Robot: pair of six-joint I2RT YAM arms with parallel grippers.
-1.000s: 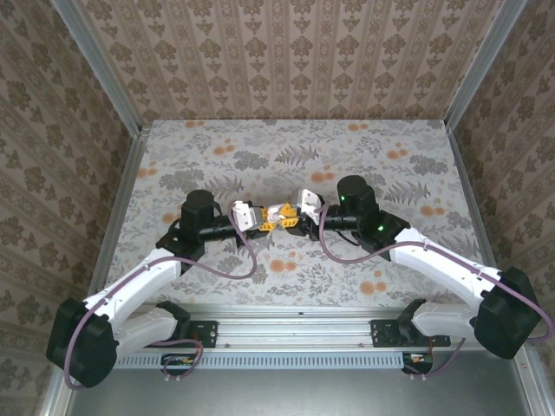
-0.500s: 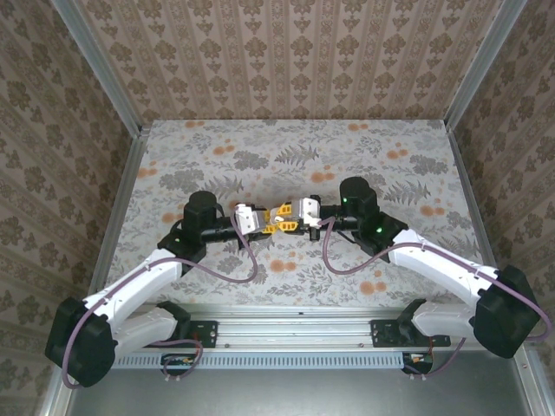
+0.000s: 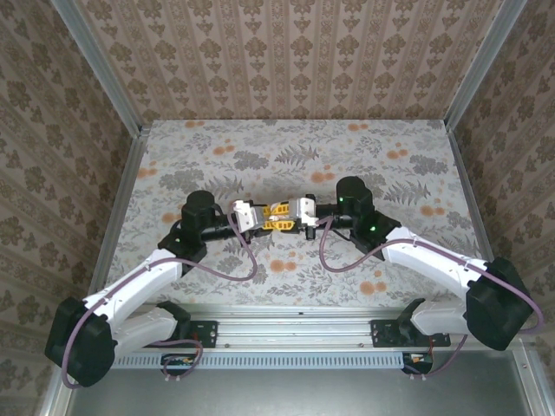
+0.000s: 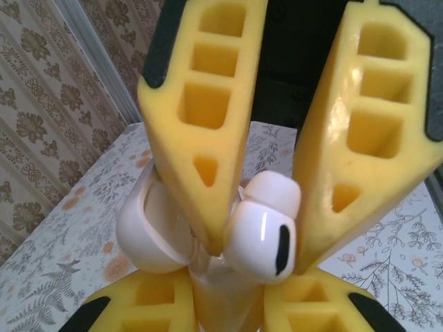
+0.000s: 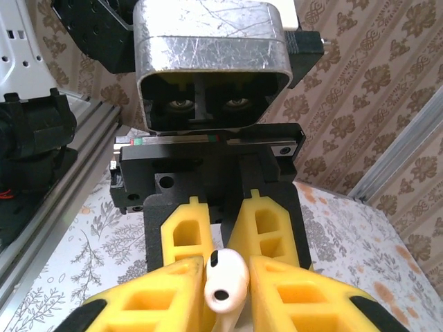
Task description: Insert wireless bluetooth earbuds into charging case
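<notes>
Both grippers meet tip to tip above the middle of the table. My left gripper (image 3: 263,220) (image 4: 225,308) is shut on the charging case (image 4: 142,232), a glossy white pebble with its lid hinged open to the left. The right gripper (image 3: 284,215) (image 5: 227,290) is part open around one of the earbuds (image 5: 225,278) (image 4: 261,238), a white bud with black vents. The bud sits between the yellow fingers (image 4: 208,138), right at the open mouth of the case and touching it. In the right wrist view the case itself is hidden behind the bud.
The floral table (image 3: 295,156) runs back to patterned walls with metal corner posts (image 3: 104,69). The metal rail (image 3: 295,319) with the arm bases lies along the near edge. Purple cables (image 3: 247,260) hang from both wrists.
The right gripper has turned a little, its tips still meeting the left gripper's. The left arm has barely moved.
</notes>
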